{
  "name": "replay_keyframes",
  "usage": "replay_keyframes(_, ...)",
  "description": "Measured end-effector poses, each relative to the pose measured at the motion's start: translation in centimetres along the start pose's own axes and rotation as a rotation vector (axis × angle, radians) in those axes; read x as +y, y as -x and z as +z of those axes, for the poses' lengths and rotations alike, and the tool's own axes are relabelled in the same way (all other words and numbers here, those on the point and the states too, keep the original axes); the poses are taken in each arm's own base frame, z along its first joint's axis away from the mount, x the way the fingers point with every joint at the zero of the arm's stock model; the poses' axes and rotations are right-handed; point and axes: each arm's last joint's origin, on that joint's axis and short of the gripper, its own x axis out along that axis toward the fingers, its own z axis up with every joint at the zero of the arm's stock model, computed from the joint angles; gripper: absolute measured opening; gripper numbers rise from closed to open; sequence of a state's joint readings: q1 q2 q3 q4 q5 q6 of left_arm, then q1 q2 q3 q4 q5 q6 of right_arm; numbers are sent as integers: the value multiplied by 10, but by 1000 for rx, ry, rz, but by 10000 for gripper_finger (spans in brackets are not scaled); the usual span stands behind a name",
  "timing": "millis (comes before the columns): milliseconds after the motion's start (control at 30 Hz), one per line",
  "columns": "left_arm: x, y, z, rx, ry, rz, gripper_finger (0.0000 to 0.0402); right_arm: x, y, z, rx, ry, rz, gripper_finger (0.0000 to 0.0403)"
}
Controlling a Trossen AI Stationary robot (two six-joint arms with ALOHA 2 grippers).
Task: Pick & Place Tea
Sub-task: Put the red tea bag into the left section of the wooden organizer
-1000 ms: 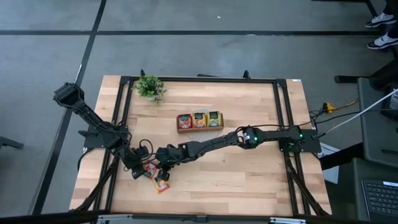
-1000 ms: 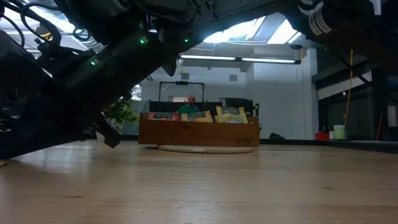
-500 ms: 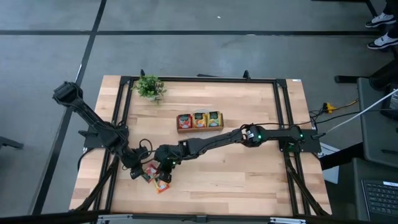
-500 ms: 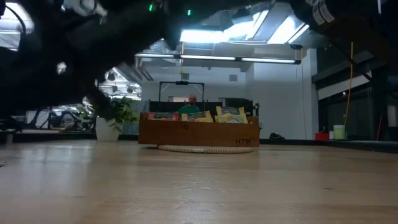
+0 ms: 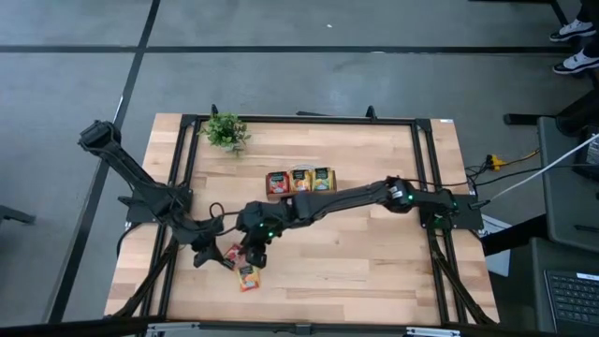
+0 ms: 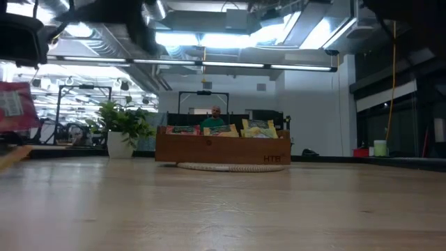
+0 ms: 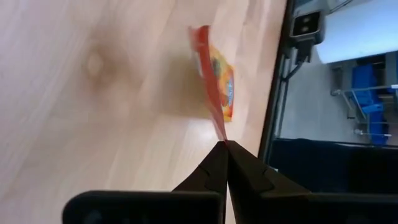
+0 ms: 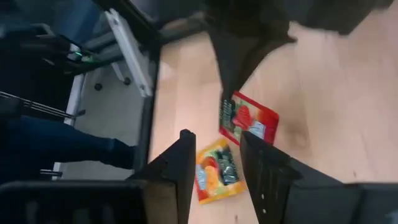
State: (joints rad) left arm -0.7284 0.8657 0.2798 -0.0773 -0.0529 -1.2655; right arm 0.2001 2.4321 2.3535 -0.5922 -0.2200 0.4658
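1. A wooden table (image 5: 374, 262) carries a tray (image 5: 300, 181) of tea packets, well beyond both claws.
2. The right claw (image 8: 214, 171) has lifted since a second ago, fingers now parted above an orange packet (image 8: 216, 170).
3. The left claw (image 7: 225, 145), fingers together, pinches a red packet (image 7: 216, 81) by its corner.

Light falls evenly from overhead: the table (image 5: 374, 253) in the high view is bright, with soft, short shadows beneath the arms. In the low view, ceiling strip lights (image 6: 230, 66) and a skylight glare white, while the near tabletop is dim and out of focus and a red sachet (image 6: 14, 106) at the edge is blurred. Both wrist views are soft; the left wrist's sachet (image 7: 217, 81) casts a faint shadow.
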Motion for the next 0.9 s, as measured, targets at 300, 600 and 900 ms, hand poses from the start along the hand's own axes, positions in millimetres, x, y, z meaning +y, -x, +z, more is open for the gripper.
replay_keyframes(300, -10, 14, 12, -82, -96, -76, 2, 17, 41, 14, -24, 4, 3, 129)
replay_keyframes(600, -39, 37, 44, -132, -289, -128, 1, 15, 47, 13, 11, -32, -19, 129)
replay_keyframes(900, -55, 53, 55, -125, -415, -118, 1, 13, 48, 12, 34, -40, -33, 129)
